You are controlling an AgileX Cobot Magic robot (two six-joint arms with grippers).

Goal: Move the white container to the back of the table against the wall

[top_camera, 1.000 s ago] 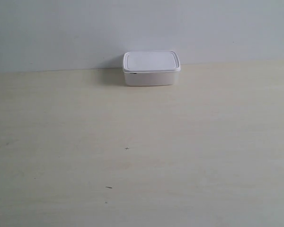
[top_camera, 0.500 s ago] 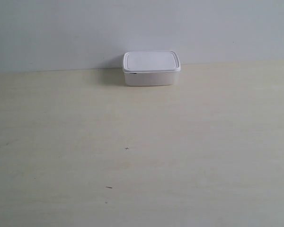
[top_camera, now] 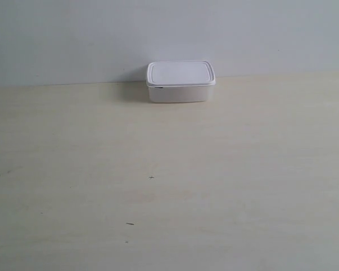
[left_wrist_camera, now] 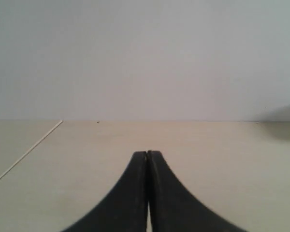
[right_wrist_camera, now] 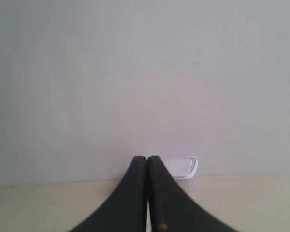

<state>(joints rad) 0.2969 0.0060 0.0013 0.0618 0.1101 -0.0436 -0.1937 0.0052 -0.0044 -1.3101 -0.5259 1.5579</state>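
Observation:
The white container [top_camera: 181, 82] stands lidded at the back of the table [top_camera: 169, 186], touching or nearly touching the wall [top_camera: 158, 34]. Neither arm shows in the exterior view. In the right wrist view my right gripper [right_wrist_camera: 147, 157] is shut with nothing in it, far from the white container [right_wrist_camera: 183, 167], whose lid peeks out behind one black finger. In the left wrist view my left gripper [left_wrist_camera: 147, 152] is shut and empty over bare table [left_wrist_camera: 232, 159]; the container is out of that view.
A few tiny dark specks [top_camera: 151, 177] mark the pale wood. A thin line [left_wrist_camera: 26, 154] crosses the table in the left wrist view. A dim shadow [left_wrist_camera: 282, 123] lies at that view's edge by the wall.

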